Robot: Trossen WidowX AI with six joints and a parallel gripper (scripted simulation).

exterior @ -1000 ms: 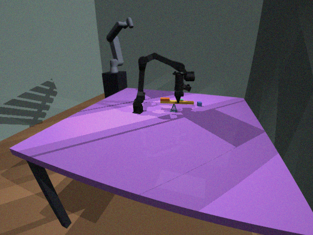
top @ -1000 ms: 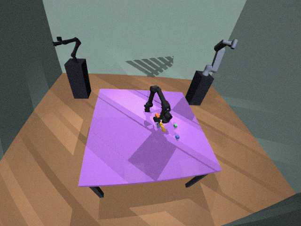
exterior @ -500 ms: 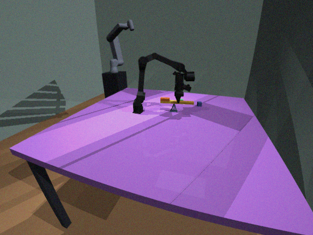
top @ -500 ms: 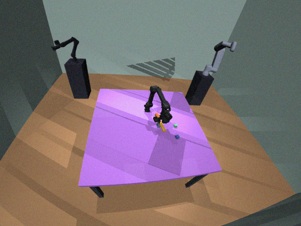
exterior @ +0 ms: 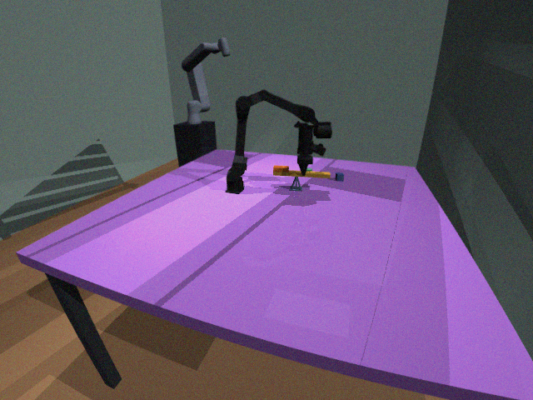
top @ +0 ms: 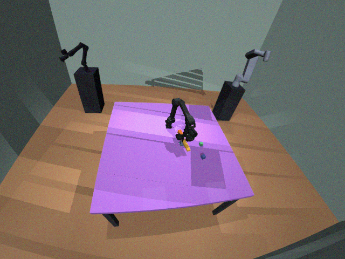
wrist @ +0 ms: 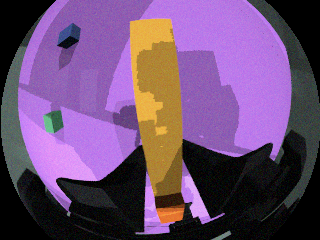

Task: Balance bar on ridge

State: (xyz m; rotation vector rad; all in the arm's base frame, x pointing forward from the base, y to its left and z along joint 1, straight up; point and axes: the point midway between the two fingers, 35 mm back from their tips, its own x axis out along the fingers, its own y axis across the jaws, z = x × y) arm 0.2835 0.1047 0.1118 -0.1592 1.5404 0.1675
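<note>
The yellow bar (top: 186,146) (exterior: 321,175) (wrist: 162,90) looks close to level, clear of the table, with an orange block (top: 179,131) (exterior: 281,168) (wrist: 171,216) on its end nearer the arm's base. My gripper (exterior: 303,172) (wrist: 162,147) is shut on the bar, a little to the outer side of the ridge. The small teal ridge (top: 180,143) (exterior: 296,185) stands under the bar. Its top meets or nearly meets the bar's underside in the exterior view; I cannot tell whether they touch. The ridge is hidden in the wrist view.
A green cube (top: 201,143) (wrist: 53,121) and a dark blue cube (top: 202,156) (exterior: 339,177) (wrist: 69,36) lie on the purple table (top: 139,167) (exterior: 241,258) to one side of the bar. Two other arms stand on dark pedestals beyond the table.
</note>
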